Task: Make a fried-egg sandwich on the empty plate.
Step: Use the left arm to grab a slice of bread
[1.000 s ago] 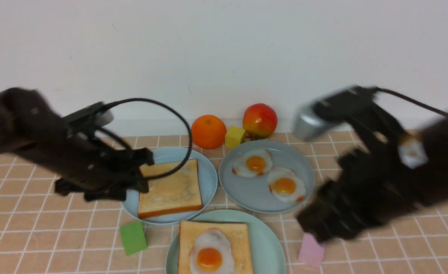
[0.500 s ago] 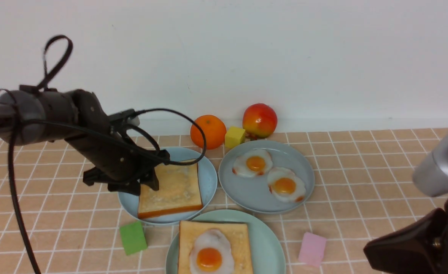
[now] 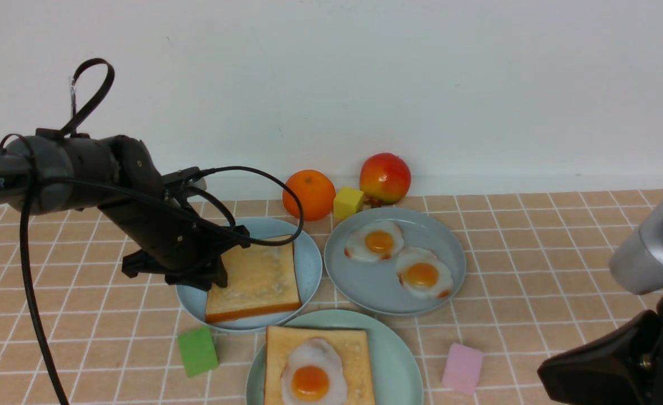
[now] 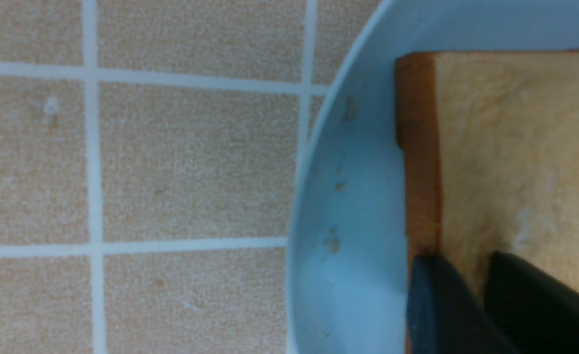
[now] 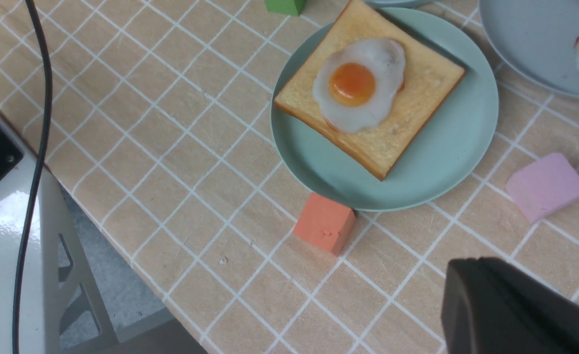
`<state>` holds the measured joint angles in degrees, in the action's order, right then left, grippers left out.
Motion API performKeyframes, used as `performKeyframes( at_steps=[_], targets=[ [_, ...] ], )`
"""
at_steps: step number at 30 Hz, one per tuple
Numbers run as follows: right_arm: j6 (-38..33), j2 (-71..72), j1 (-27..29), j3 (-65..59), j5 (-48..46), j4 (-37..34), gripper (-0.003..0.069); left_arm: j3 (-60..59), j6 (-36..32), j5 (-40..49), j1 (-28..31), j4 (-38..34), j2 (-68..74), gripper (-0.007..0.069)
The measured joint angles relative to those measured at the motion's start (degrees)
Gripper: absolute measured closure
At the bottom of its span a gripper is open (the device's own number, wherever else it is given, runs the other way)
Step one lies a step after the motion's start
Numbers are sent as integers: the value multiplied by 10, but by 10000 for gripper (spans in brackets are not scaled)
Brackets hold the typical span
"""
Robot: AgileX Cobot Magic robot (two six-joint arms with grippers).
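Observation:
The mint-green plate [image 3: 393,360] sits front centre, also in the right wrist view [image 5: 447,162]. On it lies a toast slice [image 3: 354,349] [image 5: 417,98] with a fried egg [image 3: 312,371] [image 5: 358,83] on top. A second toast slice [image 3: 258,278] [image 4: 515,147] lies flat on the sky-blue plate [image 3: 309,264] [image 4: 358,196]. My left gripper [image 3: 219,270] [image 4: 466,260] is at that slice's left edge, jaws closing on the crust, one finger outside and one on top. My right gripper [image 3: 551,371] [image 5: 471,263] is shut and empty, low at the front right.
A grey-blue plate [image 3: 376,287] holds two fried eggs [image 3: 373,242] [image 3: 421,275]. An orange [image 3: 309,194], yellow cube [image 3: 347,202] and apple [image 3: 385,177] stand behind. Green block [image 3: 196,351], pink block [image 3: 462,368] and orange-red block [image 5: 324,228] lie near the mint plate.
My right arm has pulled back from over the table to the lower right. My left gripper has moved right and down onto the left edge of the toast on the sky-blue plate.

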<state>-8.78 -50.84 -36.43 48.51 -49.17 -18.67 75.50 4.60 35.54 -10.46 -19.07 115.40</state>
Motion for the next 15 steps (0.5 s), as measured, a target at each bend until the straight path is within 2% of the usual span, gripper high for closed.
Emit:
performKeyframes(
  at_steps=[2,4,15],
  targets=[
    [0,0,0,0,0,-2,665,0,0,1,1,0,0,601],
    [0,0,0,0,0,-4,664,0,0,2,1,0,-1,633],
    [0,0,0,0,0,-6,657,-3,-1,31,0,8,-51,638]
  ],
)
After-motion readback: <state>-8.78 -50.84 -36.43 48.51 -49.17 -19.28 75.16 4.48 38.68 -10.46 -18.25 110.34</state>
